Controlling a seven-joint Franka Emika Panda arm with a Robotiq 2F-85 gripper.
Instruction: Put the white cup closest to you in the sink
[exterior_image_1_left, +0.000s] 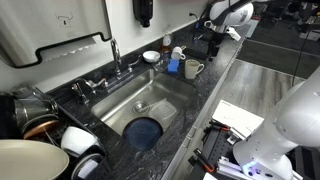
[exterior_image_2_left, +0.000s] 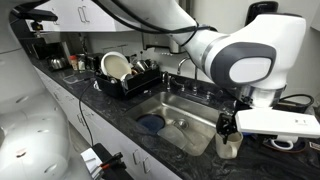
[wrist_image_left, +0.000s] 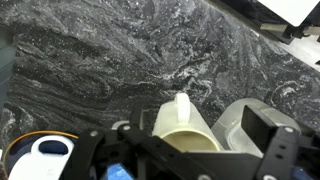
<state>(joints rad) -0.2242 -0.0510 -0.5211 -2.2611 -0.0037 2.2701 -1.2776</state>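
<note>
The white cup (exterior_image_1_left: 192, 69) stands upright on the dark stone counter past the far end of the sink (exterior_image_1_left: 150, 100), next to a blue cup (exterior_image_1_left: 174, 67). In an exterior view the white cup (exterior_image_2_left: 230, 146) sits directly under my gripper (exterior_image_2_left: 232, 124), beside the sink (exterior_image_2_left: 178, 118). In the wrist view the white cup (wrist_image_left: 185, 122) lies between my gripper's (wrist_image_left: 195, 135) two dark fingers, its handle pointing away. The fingers are spread on either side, with a gap showing at the right finger. My gripper is open and holds nothing.
A shallow white bowl (exterior_image_1_left: 150, 56) sits behind the blue cup. A chrome faucet (exterior_image_1_left: 115, 55) stands at the sink's rim. A blue round item (exterior_image_1_left: 145, 131) lies in the basin. A dish rack (exterior_image_2_left: 125, 75) with plates stands beyond the sink.
</note>
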